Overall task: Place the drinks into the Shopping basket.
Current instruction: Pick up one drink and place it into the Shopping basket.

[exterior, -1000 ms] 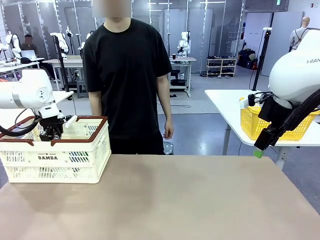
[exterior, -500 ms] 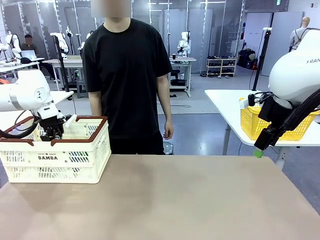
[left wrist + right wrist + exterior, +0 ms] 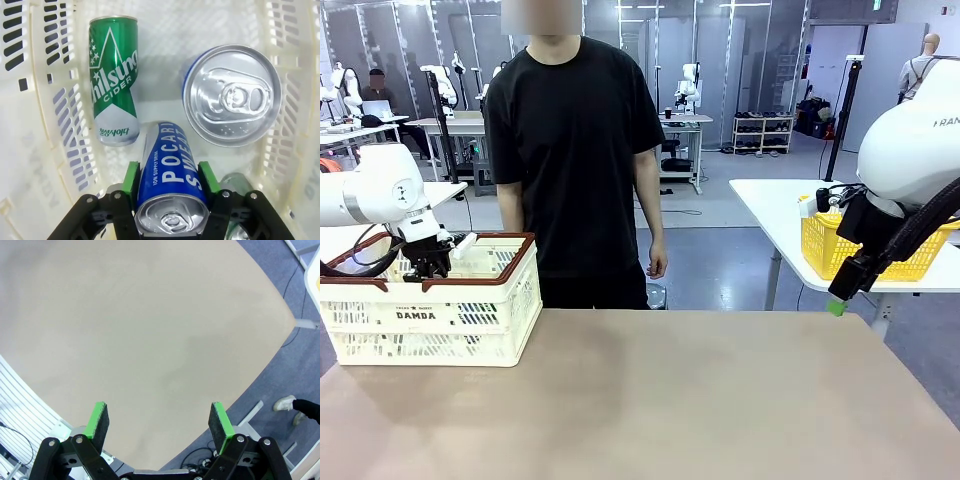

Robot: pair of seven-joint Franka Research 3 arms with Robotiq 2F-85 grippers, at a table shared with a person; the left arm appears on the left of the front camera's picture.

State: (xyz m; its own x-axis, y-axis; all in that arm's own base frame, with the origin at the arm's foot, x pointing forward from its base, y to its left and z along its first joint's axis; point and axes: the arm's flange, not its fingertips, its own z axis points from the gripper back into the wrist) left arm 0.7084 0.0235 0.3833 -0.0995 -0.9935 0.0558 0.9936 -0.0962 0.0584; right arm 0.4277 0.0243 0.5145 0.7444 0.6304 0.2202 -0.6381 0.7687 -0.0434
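We're easing the left gripper (image 3: 170,187) apart around the blue can (image 3: 171,192) down inside the Shopping basket (image 3: 430,305), pads just flanking it, letting it settle clear of the green can (image 3: 113,80) beside it.

Even, bright overhead light fills the room. The matte beige tabletop (image 3: 700,400) carries only soft, faint shadows. Silver can tops (image 3: 231,95) catch mild glare. Both wrist views bend strongly at the edges; focus stays sharp.
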